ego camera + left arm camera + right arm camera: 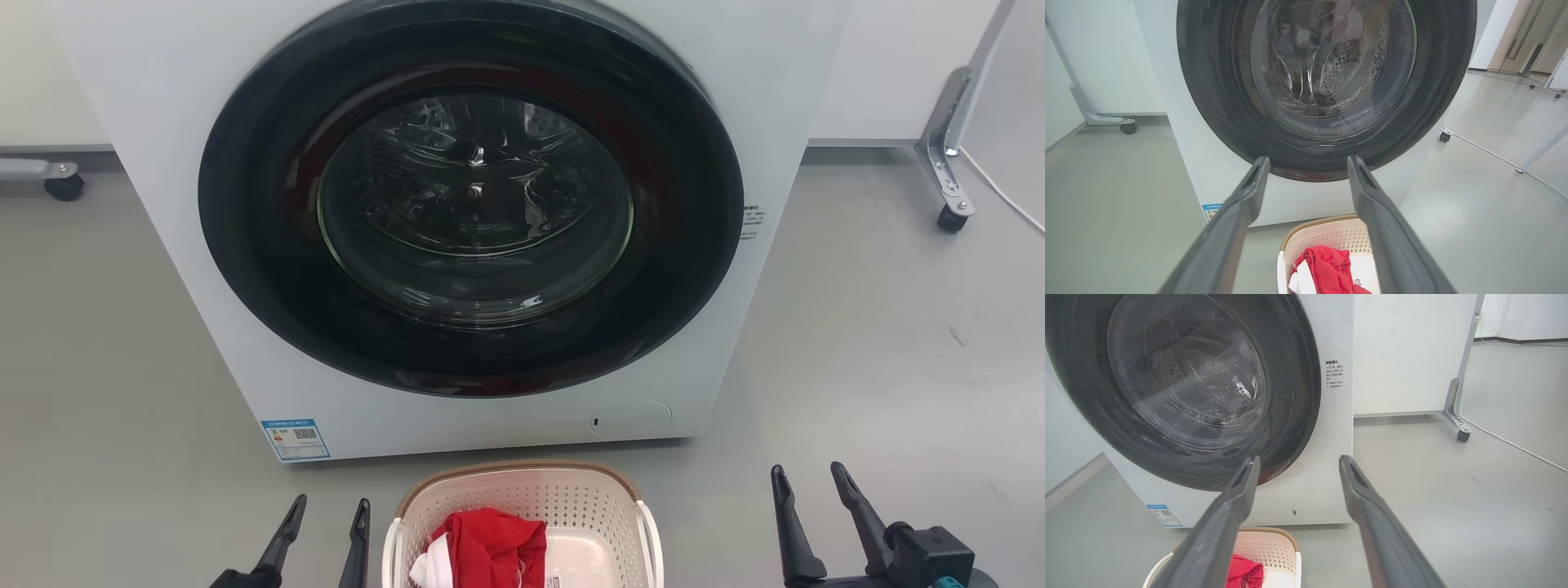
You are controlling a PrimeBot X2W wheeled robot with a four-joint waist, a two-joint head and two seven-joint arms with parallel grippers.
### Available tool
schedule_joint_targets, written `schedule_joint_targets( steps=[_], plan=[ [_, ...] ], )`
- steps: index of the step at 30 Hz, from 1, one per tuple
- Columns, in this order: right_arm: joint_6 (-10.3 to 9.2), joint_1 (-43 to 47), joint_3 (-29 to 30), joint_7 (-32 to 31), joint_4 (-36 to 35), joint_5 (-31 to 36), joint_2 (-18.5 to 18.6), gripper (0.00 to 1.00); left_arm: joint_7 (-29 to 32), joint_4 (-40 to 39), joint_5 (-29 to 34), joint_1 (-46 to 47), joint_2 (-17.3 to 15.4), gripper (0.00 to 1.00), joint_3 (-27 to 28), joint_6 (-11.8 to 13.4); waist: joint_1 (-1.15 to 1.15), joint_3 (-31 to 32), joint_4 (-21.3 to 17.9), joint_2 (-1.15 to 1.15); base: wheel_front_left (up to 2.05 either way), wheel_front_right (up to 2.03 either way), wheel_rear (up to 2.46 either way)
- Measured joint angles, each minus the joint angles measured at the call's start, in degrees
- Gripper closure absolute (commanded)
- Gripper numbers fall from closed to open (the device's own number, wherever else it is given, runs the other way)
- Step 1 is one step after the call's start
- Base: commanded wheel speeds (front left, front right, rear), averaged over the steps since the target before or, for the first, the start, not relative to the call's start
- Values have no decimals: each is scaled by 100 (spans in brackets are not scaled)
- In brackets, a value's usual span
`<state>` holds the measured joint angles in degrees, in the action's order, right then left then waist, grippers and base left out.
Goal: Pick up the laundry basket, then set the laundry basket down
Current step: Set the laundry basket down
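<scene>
Black fingers on the left gripper (330, 510) are spread and empty, just beside the laundry basket (514, 472), which sits on the floor (82, 367) in front of the washer (139, 122) (red cloth (490, 543) inside). Looks like light, stiffish plastic, so I'd grab the white side handles (653, 535). Right gripper (808, 480) — also spread and empty, further off.

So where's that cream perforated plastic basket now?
The cream basket sits at the head view's bottom centre, before the white front-loading washer, between the left gripper and right gripper.

Test lab or studio: freestanding washer (469, 220) on bare grey floor (857, 343), white partition panels (898, 65) on castors (951, 219), loose cable (1000, 192) trailing.
</scene>
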<state>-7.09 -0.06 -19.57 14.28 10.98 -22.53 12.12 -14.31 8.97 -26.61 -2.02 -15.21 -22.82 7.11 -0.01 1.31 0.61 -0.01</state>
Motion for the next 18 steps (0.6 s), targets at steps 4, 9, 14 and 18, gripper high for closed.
schedule_joint_targets(
  steps=[4, 9, 14, 18],
  plan=[
    [-3, 119, 90, 1, -182, 76, -70, 0, 0, -153, 38, -165, 22, 0, 119, 1, 1, 10, -5, 1, 0, 0, 0],
    [-4, 307, 214, 1, -354, 149, -120, 0, 0, -264, 204, -375, 152, 0, 431, 1, 1, 28, -8, 1, 0, 0, 0],
    [-4, 363, 287, 0, -472, 219, -175, 0, 1, -387, 314, -554, 302, 0, 568, 1, 1, 38, -13, 1, 0, 0, 0],
    [-4, 452, 349, 1, -525, 345, -209, 0, 44, -467, 380, -585, 363, 0, 655, 1, 1, 39, -15, 1, 0, 0, 0]
  ],
)
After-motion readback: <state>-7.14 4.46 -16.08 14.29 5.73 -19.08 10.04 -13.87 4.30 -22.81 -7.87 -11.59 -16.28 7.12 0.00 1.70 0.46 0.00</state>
